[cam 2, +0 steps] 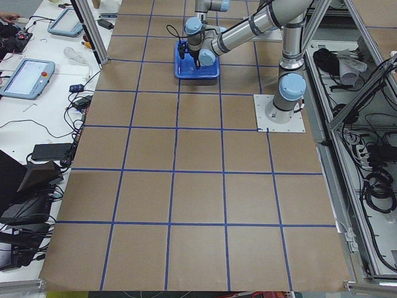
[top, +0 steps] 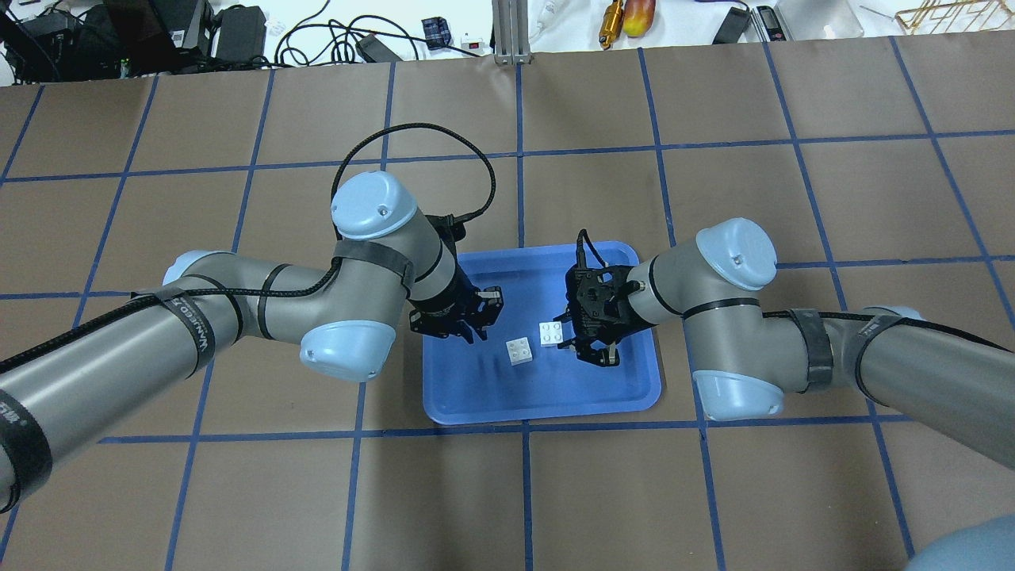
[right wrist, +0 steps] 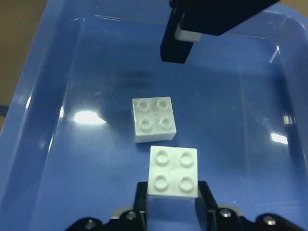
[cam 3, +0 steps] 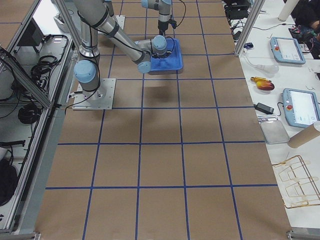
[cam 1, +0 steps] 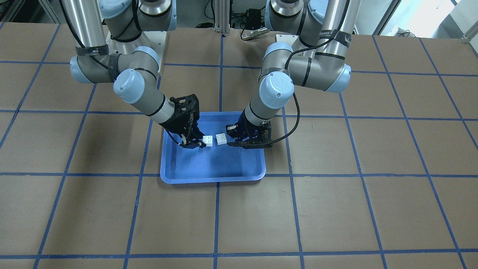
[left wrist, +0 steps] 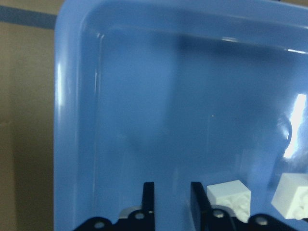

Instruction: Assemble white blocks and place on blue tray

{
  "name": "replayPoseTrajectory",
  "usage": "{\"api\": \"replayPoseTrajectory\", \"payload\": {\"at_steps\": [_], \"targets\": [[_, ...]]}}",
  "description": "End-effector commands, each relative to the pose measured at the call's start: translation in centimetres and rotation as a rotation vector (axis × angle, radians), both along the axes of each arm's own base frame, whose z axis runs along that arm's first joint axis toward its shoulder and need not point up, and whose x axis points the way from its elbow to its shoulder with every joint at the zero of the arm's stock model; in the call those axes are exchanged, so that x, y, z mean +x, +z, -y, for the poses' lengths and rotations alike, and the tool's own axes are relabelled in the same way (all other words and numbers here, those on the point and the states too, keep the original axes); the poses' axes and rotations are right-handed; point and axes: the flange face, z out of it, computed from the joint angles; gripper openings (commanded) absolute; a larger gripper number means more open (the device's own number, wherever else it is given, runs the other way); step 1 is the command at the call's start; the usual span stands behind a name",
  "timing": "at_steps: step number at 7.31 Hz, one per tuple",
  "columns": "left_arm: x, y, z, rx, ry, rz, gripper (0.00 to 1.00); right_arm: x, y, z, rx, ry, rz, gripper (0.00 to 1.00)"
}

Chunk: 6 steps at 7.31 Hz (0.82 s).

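Both arms are reaching in over the tray, which is sitting in the middle of the table. Both white blocks are inside it, studs up, and they are not joined.

The right gripper is clamping one of them. In the right wrist view its two fingers are pressing against opposite sides of the held block, so the jaws are standing one block-width apart. I cannot tell whether that block is resting on the tray floor or hanging just above it.

The loose block is lying flat on the tray floor just beyond the held one, turned slightly out of line with it. The front-facing view is showing a thin strip of blue between the two. From overhead, the pair is sitting between the two grippers, nearer the right one.

The left gripper is hovering over the tray on the robot's left side. Its jaws are standing only a narrow gap apart, narrower than a block, and they are holding nothing. In its wrist view the loose block is showing just off to one side of the fingers, not between them, with the held block further out the same way.
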Motion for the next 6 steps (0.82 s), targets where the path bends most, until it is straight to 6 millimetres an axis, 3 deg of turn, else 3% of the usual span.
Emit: {"api": "replayPoseTrajectory", "payload": {"at_steps": [1, 6], "targets": [[0.25, -1.12, -1.24, -0.038, 0.013, -0.06, 0.01, 1.48, -0.29, -0.68, 0.017, 0.007, -0.004, 0.14], [0.26, -1.33, -1.32, -0.03, 0.034, -0.059, 0.01, 1.48, -1.08, -0.81, 0.036, 0.006, -0.006, 0.15]]}}
